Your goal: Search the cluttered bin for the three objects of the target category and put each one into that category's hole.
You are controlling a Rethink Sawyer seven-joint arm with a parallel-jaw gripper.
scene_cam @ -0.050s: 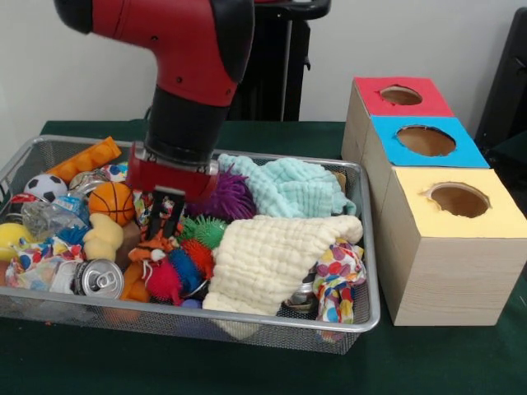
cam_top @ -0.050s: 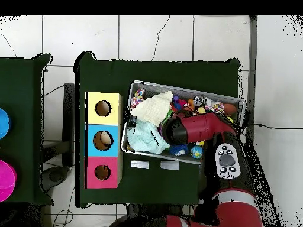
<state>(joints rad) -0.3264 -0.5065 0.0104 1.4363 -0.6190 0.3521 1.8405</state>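
I have the gripper (scene_cam @ -0.050s: 167, 212) down inside the wire bin (scene_cam @ -0.050s: 366, 247), buried among the toys just right of the small basketball (scene_cam @ -0.050s: 111, 202). Its black fingers sit right at the orange tiger toy (scene_cam @ -0.050s: 155, 244), with the green spiky ball (scene_cam @ -0.050s: 202, 230) beside them and the purple spiky ball (scene_cam @ -0.050s: 230, 197) just behind. I cannot tell whether the fingers are apart or together, or whether they grip anything. The cream cloth (scene_cam @ -0.050s: 268, 259) and the mint cloth (scene_cam @ -0.050s: 284, 188) lie to the right of the gripper, covering much of that side. The three boxes stand outside the bin: red hole (scene_cam @ -0.050s: 401, 95), blue hole (scene_cam @ -0.050s: 426, 141), yellow hole (scene_cam @ -0.050s: 459, 200). From overhead, the arm (cam_top @ -0.050s: 195, 129) crosses the bin's middle.
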